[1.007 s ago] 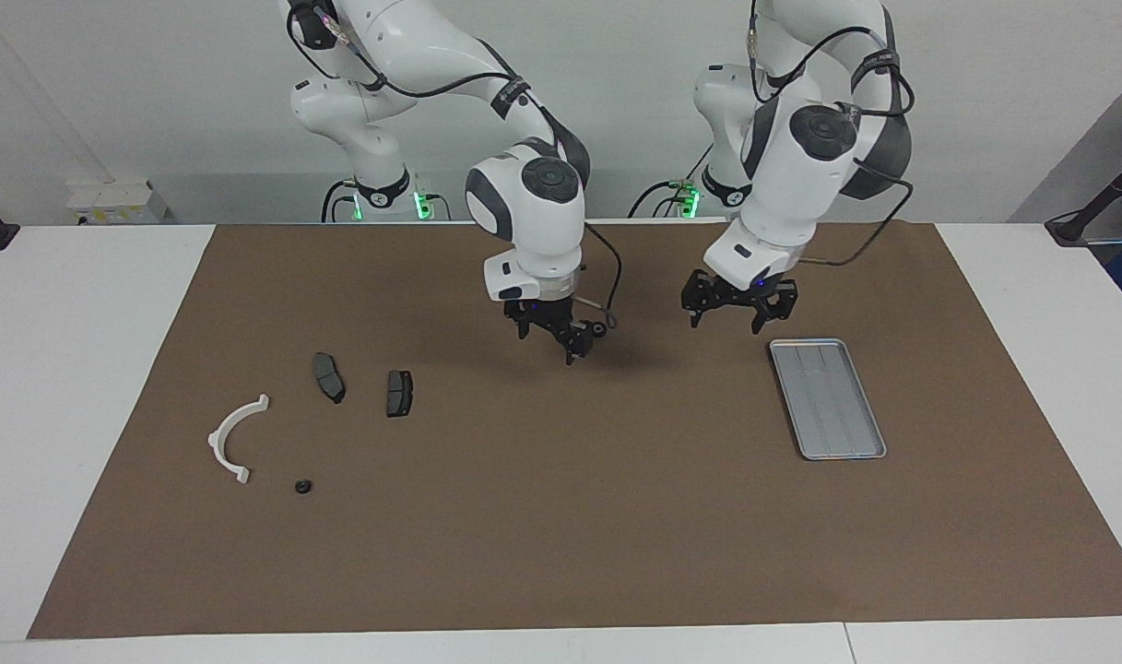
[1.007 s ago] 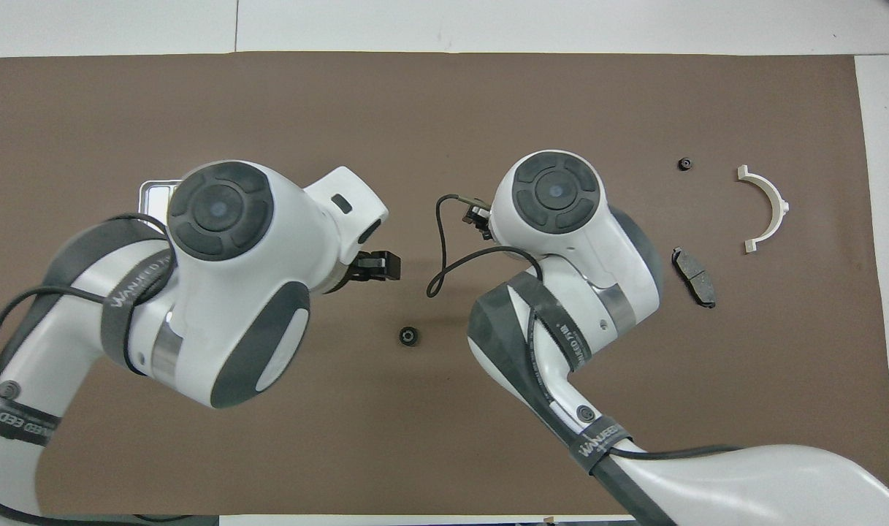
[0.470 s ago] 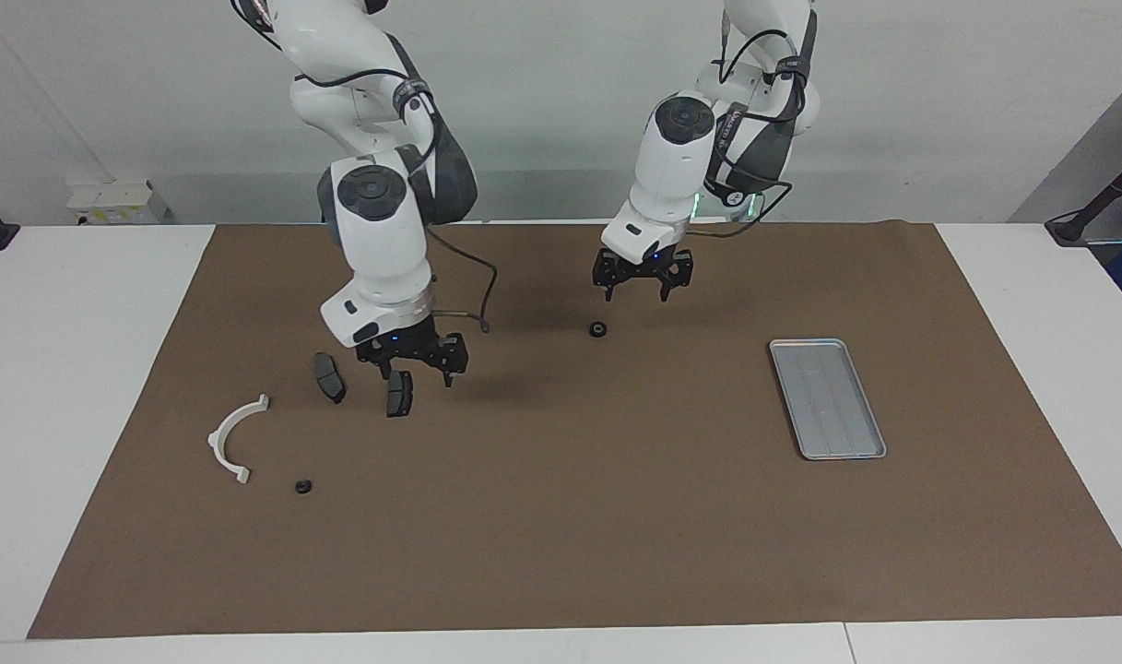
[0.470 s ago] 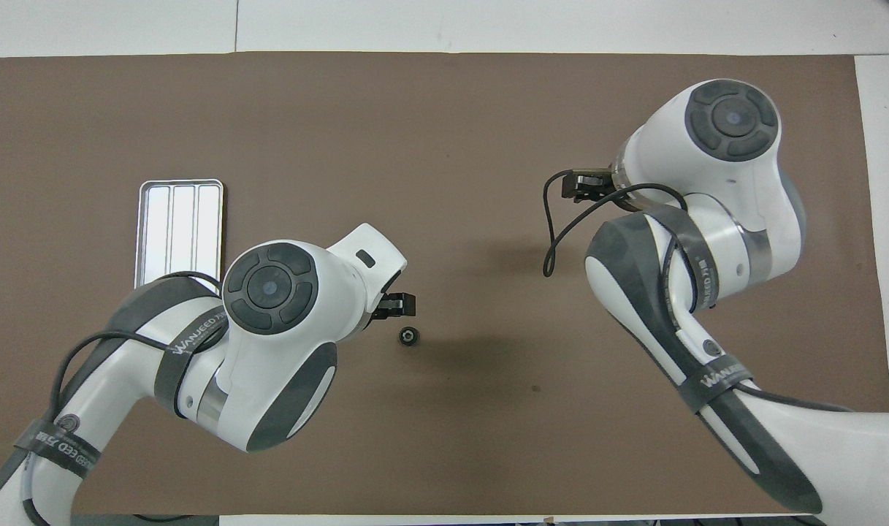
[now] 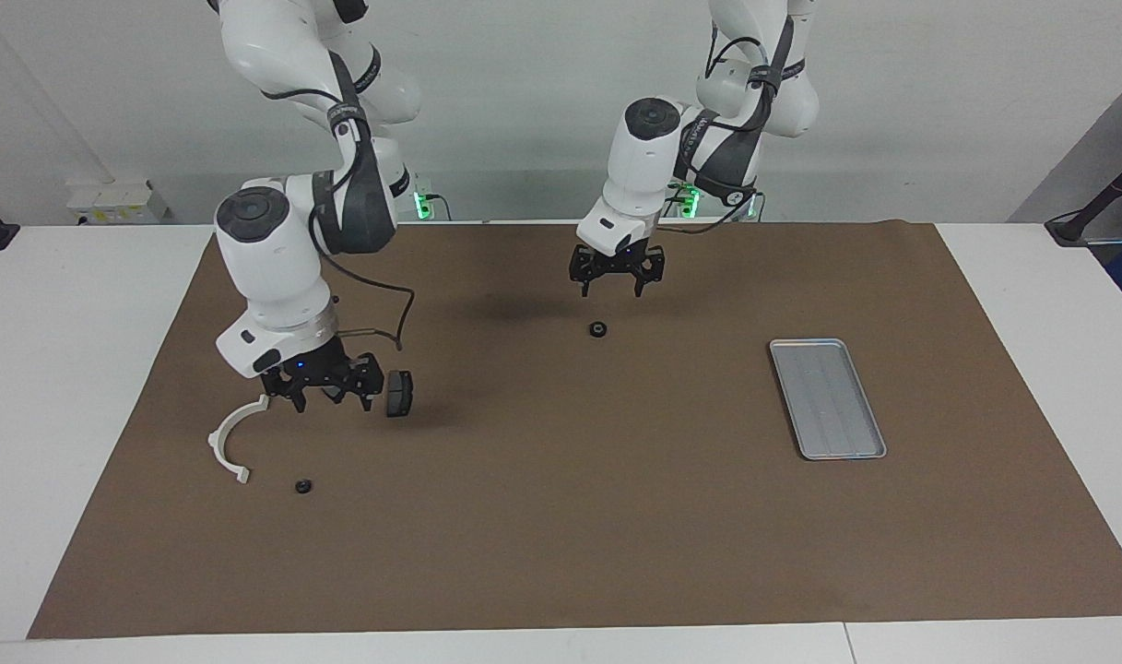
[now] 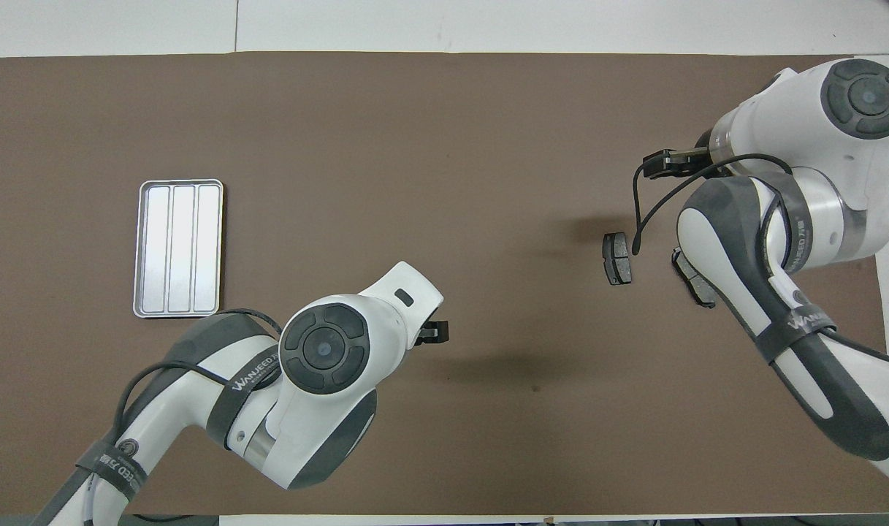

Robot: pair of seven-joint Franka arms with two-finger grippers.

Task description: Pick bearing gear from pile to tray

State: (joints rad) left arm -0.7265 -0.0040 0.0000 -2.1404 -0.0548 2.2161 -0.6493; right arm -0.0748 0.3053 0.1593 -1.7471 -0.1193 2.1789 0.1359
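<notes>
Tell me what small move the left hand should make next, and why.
Probably lower the left hand straight down onto the small black gear. The hand hangs open just above it, holding nothing, and the tray has no parts in it.

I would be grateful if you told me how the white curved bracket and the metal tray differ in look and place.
The white curved bracket is an open half-ring; the metal tray is a closed rectangle with a raised rim and ribs. The bracket is white, the tray silver-grey. The bracket lies toward the right arm's end of the table, the tray toward the left arm's end. Both rest flat on the brown mat, and neither is held.
</notes>
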